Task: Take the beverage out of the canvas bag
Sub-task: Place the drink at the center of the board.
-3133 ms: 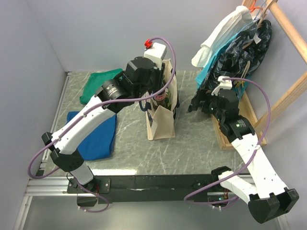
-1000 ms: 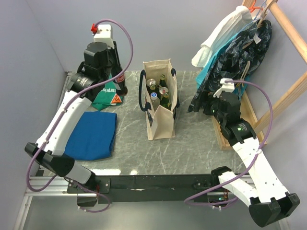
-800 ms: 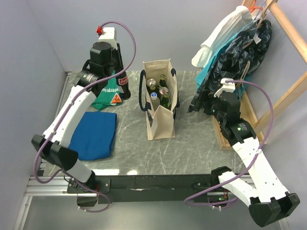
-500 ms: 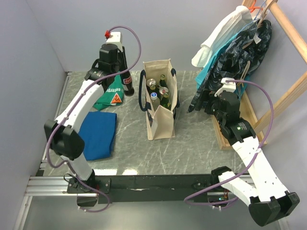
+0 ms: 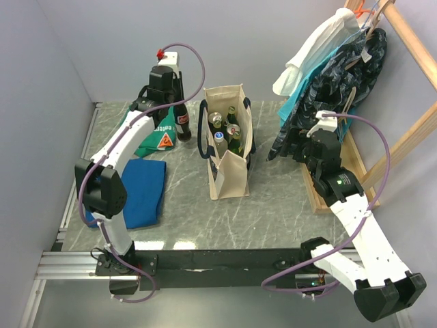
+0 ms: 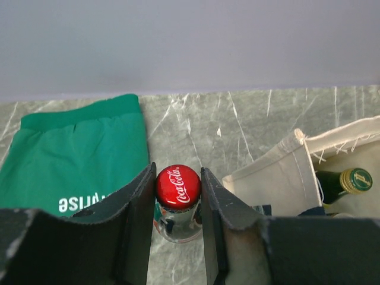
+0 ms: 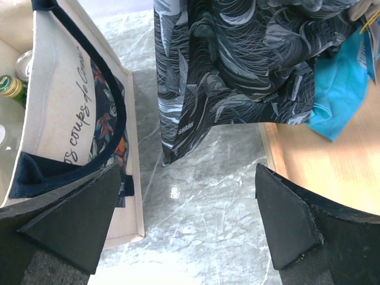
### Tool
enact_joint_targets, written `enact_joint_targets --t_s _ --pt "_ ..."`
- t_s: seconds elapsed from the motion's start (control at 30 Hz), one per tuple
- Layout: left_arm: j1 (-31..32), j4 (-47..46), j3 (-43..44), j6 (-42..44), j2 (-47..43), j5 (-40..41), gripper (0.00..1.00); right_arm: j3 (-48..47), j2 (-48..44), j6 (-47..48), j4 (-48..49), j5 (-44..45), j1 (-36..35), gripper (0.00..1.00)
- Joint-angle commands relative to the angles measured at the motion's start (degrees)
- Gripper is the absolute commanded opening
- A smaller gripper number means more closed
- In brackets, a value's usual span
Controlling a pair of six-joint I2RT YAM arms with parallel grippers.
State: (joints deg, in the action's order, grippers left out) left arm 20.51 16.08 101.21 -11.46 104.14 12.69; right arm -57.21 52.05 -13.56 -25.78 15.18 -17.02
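Note:
A glass cola bottle with a red cap (image 6: 178,185) is upright between the fingers of my left gripper (image 6: 178,199), which is shut on its neck. In the top view the bottle (image 5: 182,123) and left gripper (image 5: 176,102) are just left of the canvas bag (image 5: 229,179), by the back wall. I cannot tell whether the bottle's base touches the table. The cream bag (image 6: 279,184) stands open with several other bottles (image 5: 225,130) inside. My right gripper (image 7: 189,178) hangs open over bare table, right of the bag (image 7: 59,119), holding nothing.
A green cloth (image 5: 147,130) lies under and left of the bottle, and a blue cloth (image 5: 136,191) lies nearer the front. A wooden rack (image 5: 341,157) with hanging clothes (image 5: 341,61) fills the right side. The back wall is close behind the left gripper.
The left gripper was over the bag, then far left above the green cloth with the bottle. It has since carried the bottle right, toward the bag. The right arm has not moved.

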Motion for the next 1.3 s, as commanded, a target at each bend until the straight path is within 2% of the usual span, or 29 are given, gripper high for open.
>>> enact_joint_targets --t_s 0.0,0.4,1.1,1.27 --pt "-0.6 -14.9 1.6 0.7 -2.1 -1.5 0.01 -1.6 -2.4 0.0 1.3 2.3 -0.3 1.00" --pt "-1.3 -14.5 3.5 0.6 3.3 -1.7 0.01 -3.3 -4.4 -1.5 -2.1 2.0 -0.3 1.00" --pt "-3.0 -12.2 2.4 0.3 2.9 -6.2 0.01 -1.1 -6.8 -4.6 -2.6 1.4 -0.4 1.00" --pt "-3.0 -11.0 3.1 0.8 3.4 -7.3 0.05 -0.8 -7.1 -4.9 -2.8 1.2 -0.3 1.00"
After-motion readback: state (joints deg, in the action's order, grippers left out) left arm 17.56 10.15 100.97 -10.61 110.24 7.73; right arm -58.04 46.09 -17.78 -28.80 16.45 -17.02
